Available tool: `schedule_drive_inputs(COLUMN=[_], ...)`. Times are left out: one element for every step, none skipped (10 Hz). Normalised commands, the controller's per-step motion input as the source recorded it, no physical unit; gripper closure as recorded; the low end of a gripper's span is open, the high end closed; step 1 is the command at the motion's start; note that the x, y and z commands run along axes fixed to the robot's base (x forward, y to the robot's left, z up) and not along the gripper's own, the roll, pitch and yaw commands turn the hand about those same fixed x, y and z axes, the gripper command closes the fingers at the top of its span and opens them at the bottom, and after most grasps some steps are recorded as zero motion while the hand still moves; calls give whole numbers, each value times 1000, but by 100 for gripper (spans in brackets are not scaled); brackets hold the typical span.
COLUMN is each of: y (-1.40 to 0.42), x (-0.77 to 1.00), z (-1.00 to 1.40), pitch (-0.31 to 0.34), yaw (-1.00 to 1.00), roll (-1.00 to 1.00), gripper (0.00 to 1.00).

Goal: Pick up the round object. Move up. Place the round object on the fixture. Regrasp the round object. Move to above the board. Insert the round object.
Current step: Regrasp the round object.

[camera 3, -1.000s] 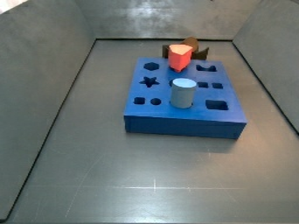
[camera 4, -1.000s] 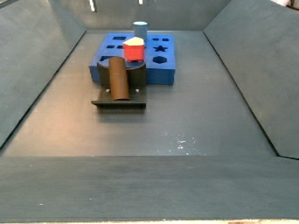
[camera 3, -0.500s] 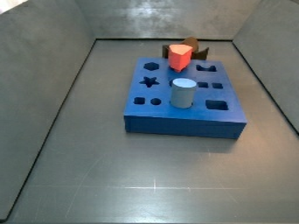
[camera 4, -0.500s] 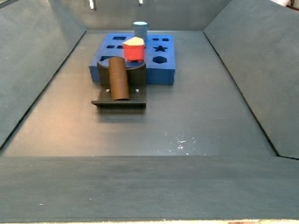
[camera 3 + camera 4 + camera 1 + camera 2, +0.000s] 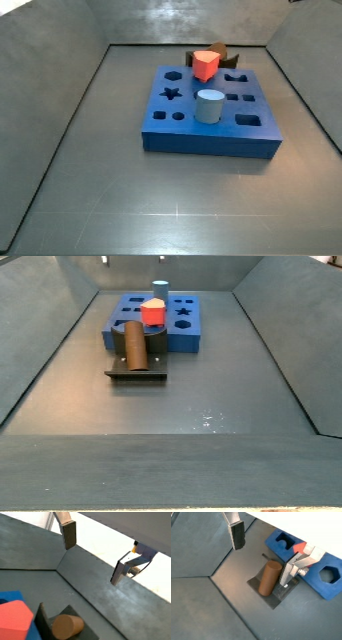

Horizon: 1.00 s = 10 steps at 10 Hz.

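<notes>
Hovering claw (image 5: 261, 556) agape, empty, above grey floor (image 5: 201, 386).

Round object (image 5: 134, 344) on fixture (image 5: 138, 373) beside board (image 5: 190, 328); tool (image 5: 264, 549) open, high above

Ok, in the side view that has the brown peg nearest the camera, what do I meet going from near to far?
Round object leaning on the fixture → blue board → red block → grey cylinder. The gripper shows only in the wrist views, open above the peg.
</notes>
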Motion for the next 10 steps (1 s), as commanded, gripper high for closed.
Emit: schedule_drive_inputs(y=[-42,-40,-41,-46,-51,-47,-45,-43,71,71], x=[69,74,86,93,99,98,93,87,36,38], z=[-11,-14,-15,-17,-22,-18,-20,-14,-1000,-1000], pitch=[122,142,187,226,257,246,205,165,64,28], yaw=[72,81,113,145,155,167,197,217,113,119], roll=[1000,1000,1000,1000,907,780,547,404,331,312], gripper=[0,0,0,0,0,0,0,0,0,0])
